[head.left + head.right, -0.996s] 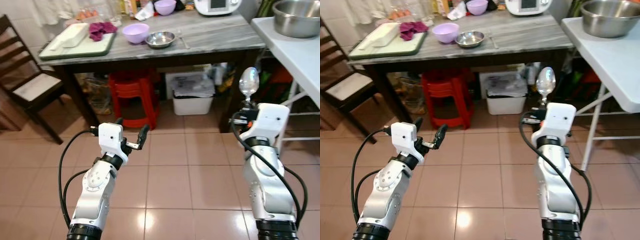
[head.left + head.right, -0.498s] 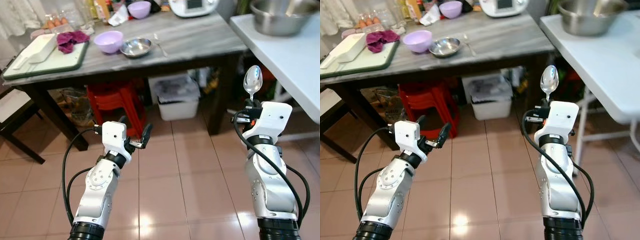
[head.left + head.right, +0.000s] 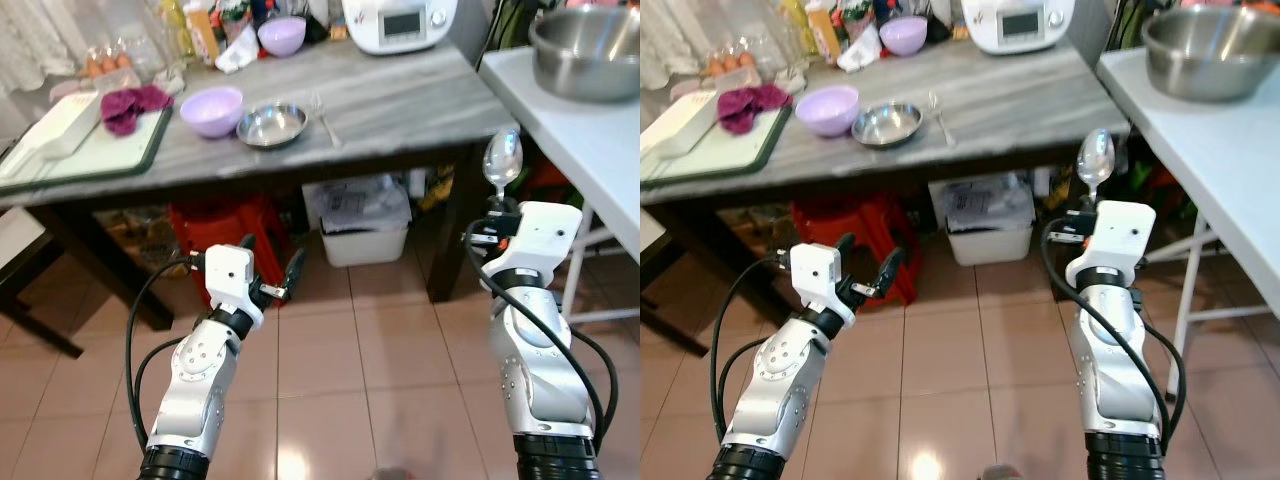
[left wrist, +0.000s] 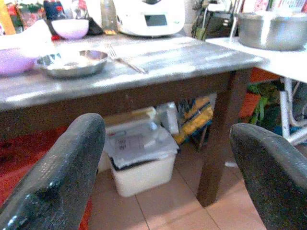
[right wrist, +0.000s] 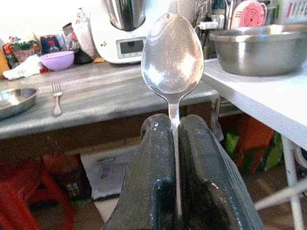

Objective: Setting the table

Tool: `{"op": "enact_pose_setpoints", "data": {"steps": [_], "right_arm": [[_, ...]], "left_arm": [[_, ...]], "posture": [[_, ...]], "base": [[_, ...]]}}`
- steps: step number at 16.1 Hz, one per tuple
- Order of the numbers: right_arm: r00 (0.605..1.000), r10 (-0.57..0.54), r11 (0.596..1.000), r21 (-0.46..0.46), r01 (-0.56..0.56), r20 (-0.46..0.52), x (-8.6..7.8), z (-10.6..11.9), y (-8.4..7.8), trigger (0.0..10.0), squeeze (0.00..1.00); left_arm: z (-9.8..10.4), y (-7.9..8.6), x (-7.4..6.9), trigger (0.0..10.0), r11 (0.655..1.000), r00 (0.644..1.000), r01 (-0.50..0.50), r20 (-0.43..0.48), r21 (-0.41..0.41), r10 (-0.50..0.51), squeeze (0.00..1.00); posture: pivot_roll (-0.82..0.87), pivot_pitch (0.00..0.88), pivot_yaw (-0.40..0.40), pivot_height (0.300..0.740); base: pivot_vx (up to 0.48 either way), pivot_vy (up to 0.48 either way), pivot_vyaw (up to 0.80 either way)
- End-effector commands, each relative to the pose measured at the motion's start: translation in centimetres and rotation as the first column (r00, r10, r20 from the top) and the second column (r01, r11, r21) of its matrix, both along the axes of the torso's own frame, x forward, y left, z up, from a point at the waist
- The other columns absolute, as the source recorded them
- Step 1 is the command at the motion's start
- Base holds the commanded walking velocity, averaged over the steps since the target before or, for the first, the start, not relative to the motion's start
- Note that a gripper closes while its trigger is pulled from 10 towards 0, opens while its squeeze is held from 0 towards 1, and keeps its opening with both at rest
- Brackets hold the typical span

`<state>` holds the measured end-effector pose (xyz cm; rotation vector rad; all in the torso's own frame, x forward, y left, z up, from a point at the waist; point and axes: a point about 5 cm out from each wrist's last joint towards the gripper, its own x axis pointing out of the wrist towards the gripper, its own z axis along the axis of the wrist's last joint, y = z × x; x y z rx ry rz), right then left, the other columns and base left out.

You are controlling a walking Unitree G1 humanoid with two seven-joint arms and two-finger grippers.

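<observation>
In our right gripper, fingers pinched on its handle, the spoon points forward, nearly level, shiny bowl at the far end, short of the table. Our left gripper hangs spread. On the table, a steel dish and purple bowl; contents unclear.

1. Two silver arms reach forward from the bottom of the head view, both raised to about the same height, each trailed by a looping black cable.
2. The left gripper sits on a white wrist block, its two black fingers spread wide apart with nothing between them.
3. The right gripper points forward, nearly level, its fingers pressed together on the handle of a spoon, bowl foremost.
</observation>
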<state>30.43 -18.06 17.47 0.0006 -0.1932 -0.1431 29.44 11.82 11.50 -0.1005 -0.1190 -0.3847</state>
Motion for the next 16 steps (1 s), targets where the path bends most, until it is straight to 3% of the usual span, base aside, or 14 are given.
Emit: {"op": "enact_pose_setpoints", "data": {"steps": [1, 9, 16], "right_arm": [[0.999, 0.027, 1.000, 0.002, -0.027, 0.022, 0.07, 0.48, 1.02, 10.0, 0.00], [0.999, 0.029, 1.000, 0.001, -0.029, 0.023, 0.05, 0.44, 1.15, 10.0, 0.00], [0.999, 0.030, 1.000, 0.001, -0.030, 0.024, 0.06, 0.47, 1.16, 10.0, 0.00]], "left_arm": [[-0.11, 1.05, 0.02, 10.0, 1.000, 1.000, -0.026, -0.004, 0.016, 0.027, 0.00], [-0.09, 1.02, -0.01, 10.0, 1.000, 1.000, -0.017, -0.007, 0.021, 0.017, 0.00], [-0.20, 0.87, -0.03, 10.0, 1.000, 1.000, -0.014, -0.014, 0.021, 0.015, 0.00]], "posture": [[-0.20, 0.103, 0.104, 0.740], [-0.20, 0.104, 0.109, 0.740], [-0.20, 0.106, 0.108, 0.740]], "base": [[0.480, 0.000, 0.00], [0.480, 0.000, 0.00], [0.480, 0.000, 0.44]]}}
